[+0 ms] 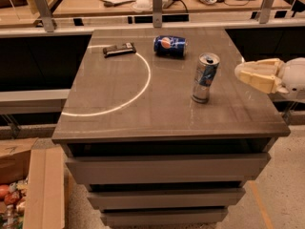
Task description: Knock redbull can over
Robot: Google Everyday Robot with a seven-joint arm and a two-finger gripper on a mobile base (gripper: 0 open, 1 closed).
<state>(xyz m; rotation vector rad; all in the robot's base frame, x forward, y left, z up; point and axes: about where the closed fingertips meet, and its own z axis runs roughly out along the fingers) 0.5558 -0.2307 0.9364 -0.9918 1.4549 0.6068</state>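
you see the gripper [246, 74] hanging over the right edge of the desk [157, 120], pointing inward to the left, and from this view you are not able to say if it is spread or closed. just to its left, apart from it, the redbull can [205, 78] stands upright near the right edge, about halfway between front and back. farther off, a blue pepsi can [169, 46] lies on its side near the back edge, and a dark flat object [119, 49] lies toward the back left corner.
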